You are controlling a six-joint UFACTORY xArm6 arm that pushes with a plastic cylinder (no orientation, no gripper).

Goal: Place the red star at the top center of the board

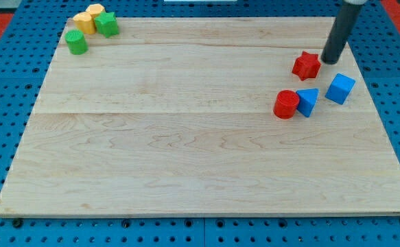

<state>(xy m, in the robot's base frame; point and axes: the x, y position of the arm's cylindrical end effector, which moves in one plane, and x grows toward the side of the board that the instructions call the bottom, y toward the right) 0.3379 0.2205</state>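
Red star (pixel 307 65) near the board's (pixel 186 151) right edge, upper part. My tip (pixel 331 62) just right of it, bare rod, nothing gripped; contact impossible to tell. Below: red cylinder (pixel 286 104) touching blue triangle (pixel 307 101), blue cube (pixel 339 88) beside. Top left: green cylinder (pixel 76 42), green star (pixel 106 25), two yellow blocks (pixel 89 18) clustered.

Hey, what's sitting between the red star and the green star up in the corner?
Nothing: in the camera view, only bare wooden board lies between the red star and the green star.
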